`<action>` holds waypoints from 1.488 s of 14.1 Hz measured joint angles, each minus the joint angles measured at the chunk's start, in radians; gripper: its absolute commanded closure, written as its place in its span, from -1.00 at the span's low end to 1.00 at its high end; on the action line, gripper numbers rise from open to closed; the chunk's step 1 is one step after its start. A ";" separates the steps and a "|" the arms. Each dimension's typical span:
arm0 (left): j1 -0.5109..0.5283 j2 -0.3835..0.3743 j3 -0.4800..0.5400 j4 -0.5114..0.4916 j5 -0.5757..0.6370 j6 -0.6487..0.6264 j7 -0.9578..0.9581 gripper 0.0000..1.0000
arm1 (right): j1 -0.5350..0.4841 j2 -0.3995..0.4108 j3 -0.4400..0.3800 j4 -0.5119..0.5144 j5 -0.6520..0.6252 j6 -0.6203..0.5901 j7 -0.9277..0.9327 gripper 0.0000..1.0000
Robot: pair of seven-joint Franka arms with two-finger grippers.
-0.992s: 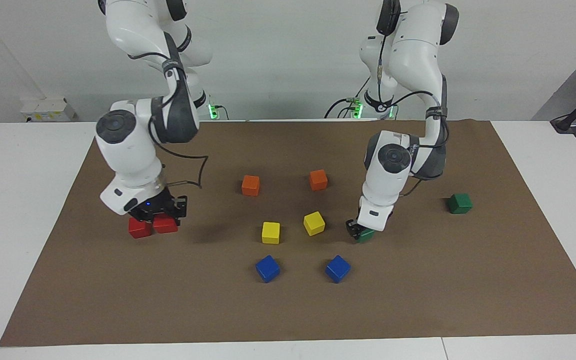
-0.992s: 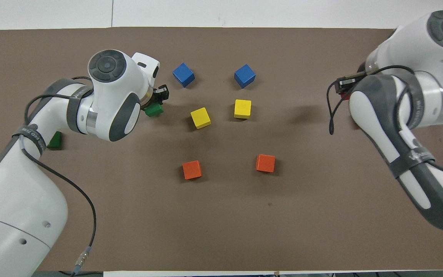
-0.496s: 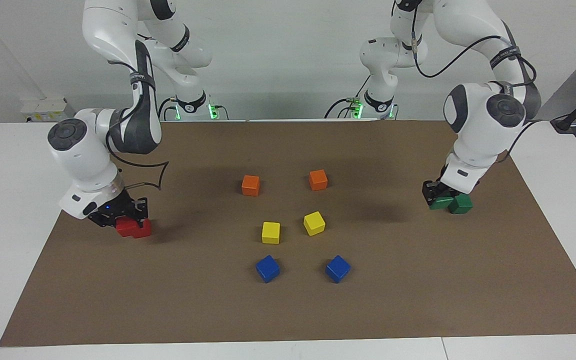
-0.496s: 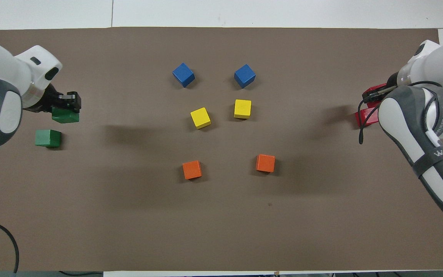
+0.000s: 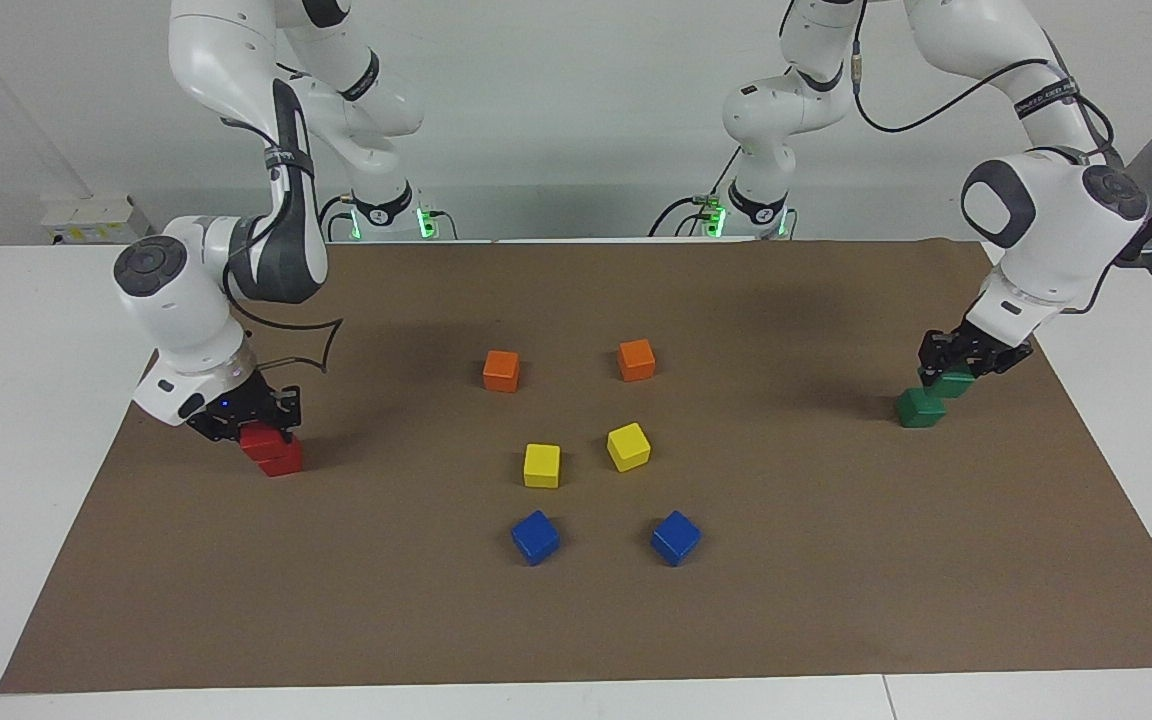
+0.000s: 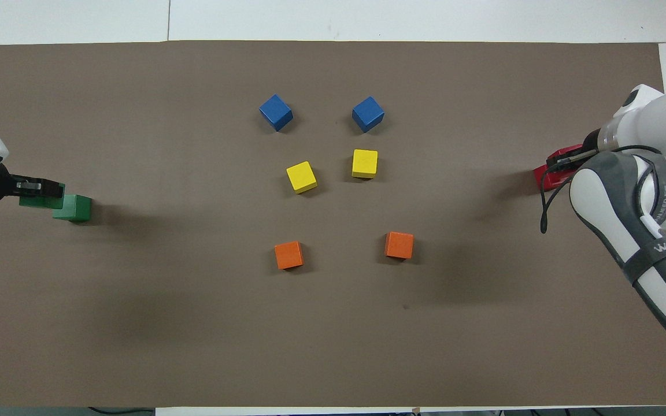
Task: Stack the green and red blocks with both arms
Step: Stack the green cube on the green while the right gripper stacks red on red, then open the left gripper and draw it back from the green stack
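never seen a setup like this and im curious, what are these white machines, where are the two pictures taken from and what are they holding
These are two white jointed robot arms at a table covered by a brown mat. One picture faces them from across the table; the other looks down from above their own end, so sides are swapped.

The left gripper is shut on a held green block, which is over a second green block lying on the mat at that arm's end. The right gripper is shut on a held red block, over a second red block at the other end. Whether either pair touches is unclear.

In the middle lie two orange cubes, two yellow cubes and two blue cubes, the orange nearest the robots.
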 measured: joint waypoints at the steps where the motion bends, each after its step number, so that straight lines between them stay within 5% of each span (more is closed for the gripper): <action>1: 0.003 -0.005 0.000 -0.028 -0.002 0.032 0.002 1.00 | -0.004 -0.002 0.000 -0.011 0.000 0.015 0.000 1.00; 21: 0.017 0.032 -0.003 -0.128 -0.011 0.234 -0.001 1.00 | -0.023 -0.035 0.001 -0.125 0.000 0.103 0.000 1.00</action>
